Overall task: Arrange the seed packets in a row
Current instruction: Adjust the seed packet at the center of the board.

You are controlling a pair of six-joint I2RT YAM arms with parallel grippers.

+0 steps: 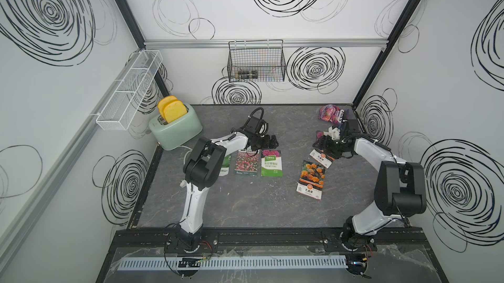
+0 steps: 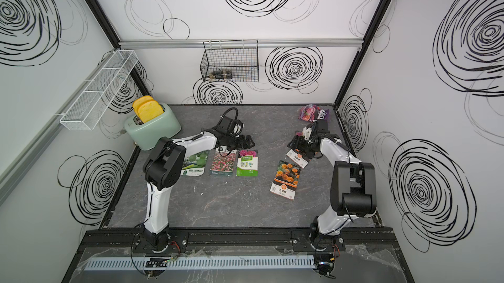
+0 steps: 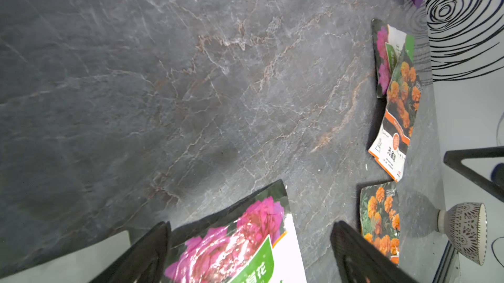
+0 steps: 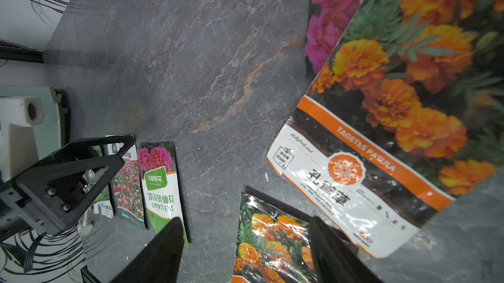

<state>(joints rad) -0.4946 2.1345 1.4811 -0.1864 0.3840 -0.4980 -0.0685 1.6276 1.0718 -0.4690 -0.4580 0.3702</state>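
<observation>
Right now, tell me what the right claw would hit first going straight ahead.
Probably the lone marigold packet: it lies right between the open right claw tips. Depth is unclear.

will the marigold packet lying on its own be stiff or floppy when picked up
Probably floppy: the lone marigold packet looks thin and lies flat on the table, so it should sag from a pinched edge. Its glossy face shows glare, so it may slide when pushed.

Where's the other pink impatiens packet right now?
In the right wrist view the pink impatiens packet lies on the right side, partly under a marigold packet by the right gripper, short of the candy bag.
</observation>
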